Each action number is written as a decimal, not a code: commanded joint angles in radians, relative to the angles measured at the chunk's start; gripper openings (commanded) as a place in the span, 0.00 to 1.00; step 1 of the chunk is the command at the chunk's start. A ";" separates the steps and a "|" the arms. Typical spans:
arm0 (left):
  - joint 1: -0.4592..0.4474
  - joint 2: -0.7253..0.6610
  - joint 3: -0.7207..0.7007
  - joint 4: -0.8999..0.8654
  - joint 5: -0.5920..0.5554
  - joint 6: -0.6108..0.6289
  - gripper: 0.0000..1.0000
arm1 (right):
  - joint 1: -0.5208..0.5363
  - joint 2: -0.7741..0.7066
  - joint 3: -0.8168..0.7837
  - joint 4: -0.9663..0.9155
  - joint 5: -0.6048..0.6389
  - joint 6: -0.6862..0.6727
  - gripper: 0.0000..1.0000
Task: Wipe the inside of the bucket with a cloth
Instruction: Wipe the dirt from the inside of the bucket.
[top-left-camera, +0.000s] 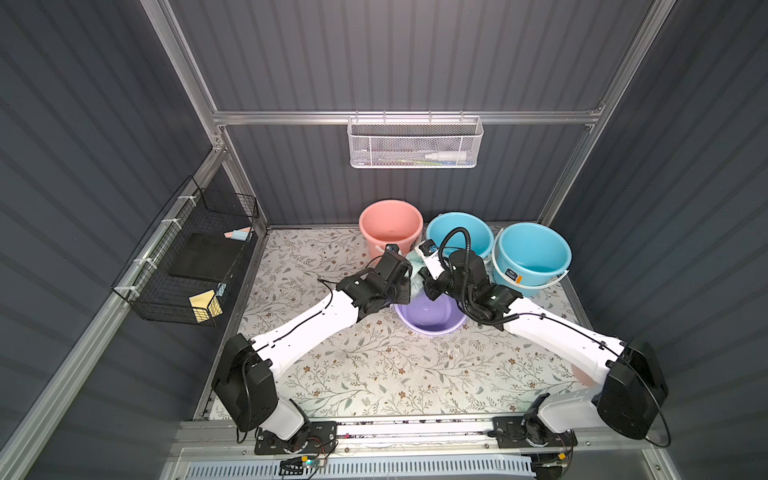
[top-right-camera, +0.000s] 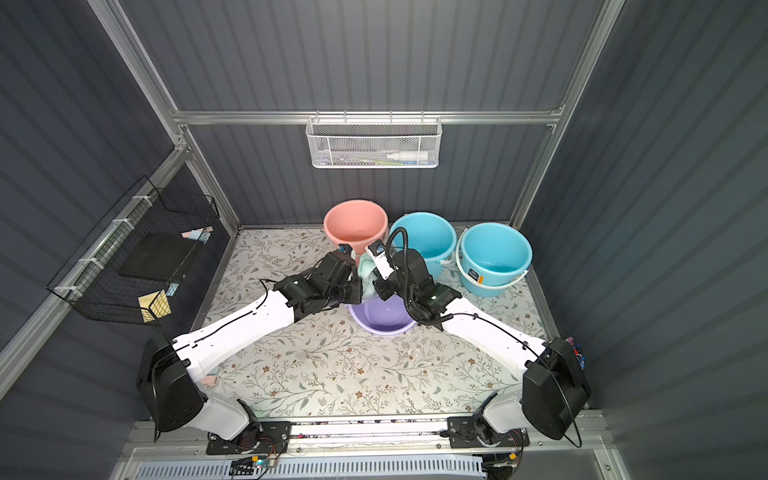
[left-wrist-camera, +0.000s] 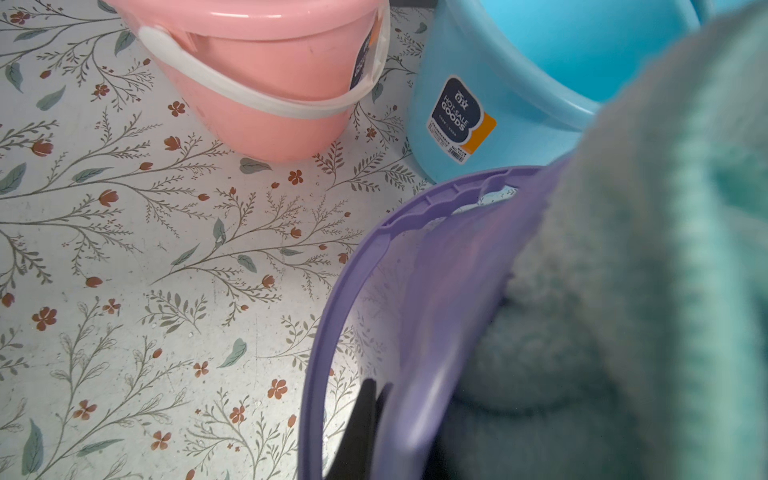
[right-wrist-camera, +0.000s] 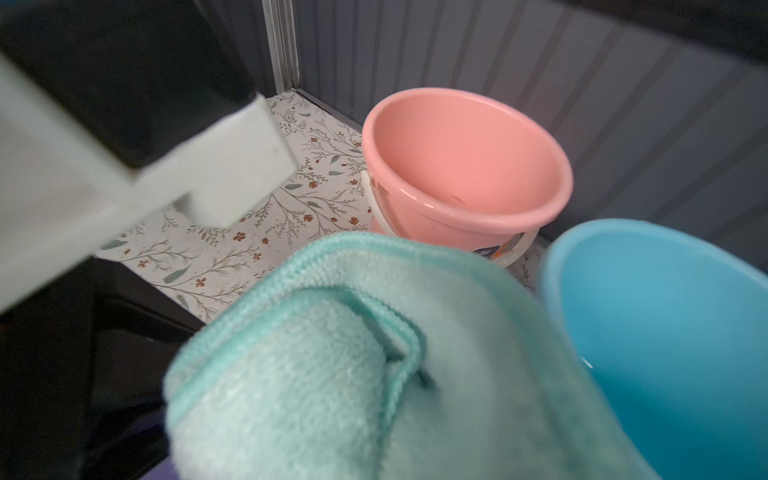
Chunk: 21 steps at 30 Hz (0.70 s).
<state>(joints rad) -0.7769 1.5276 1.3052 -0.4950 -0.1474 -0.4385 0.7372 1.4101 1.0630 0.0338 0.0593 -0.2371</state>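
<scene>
The right tool (top-right-camera: 377, 291) holds the cloth (top-right-camera: 367, 268) above the purple bucket (top-right-camera: 380, 326).

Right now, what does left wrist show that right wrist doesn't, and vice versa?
Left wrist only: rim and handle slot of the purple bucket, a black finger at that rim, the label on the blue bucket. Right wrist only: inside of the pink bucket, the ribbed back wall, the left arm's housing close up. Both: the aqua terry cloth, pink and blue buckets, floral tabletop.

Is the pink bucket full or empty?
Empty: the pink bucket shows only its bare inside in the right wrist view and both top views.
</scene>
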 joint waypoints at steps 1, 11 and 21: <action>-0.010 -0.039 0.013 0.003 0.026 -0.003 0.00 | -0.005 -0.006 0.032 0.032 0.180 -0.169 0.00; -0.010 -0.027 0.011 0.001 0.021 -0.003 0.00 | -0.004 -0.072 0.117 -0.417 0.356 -0.445 0.00; -0.010 -0.021 0.026 -0.010 0.012 -0.003 0.00 | -0.004 -0.063 0.234 -1.063 0.258 -0.422 0.00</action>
<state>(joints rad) -0.7841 1.5276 1.3052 -0.4946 -0.1345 -0.4435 0.7387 1.3445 1.2633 -0.7296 0.3466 -0.6399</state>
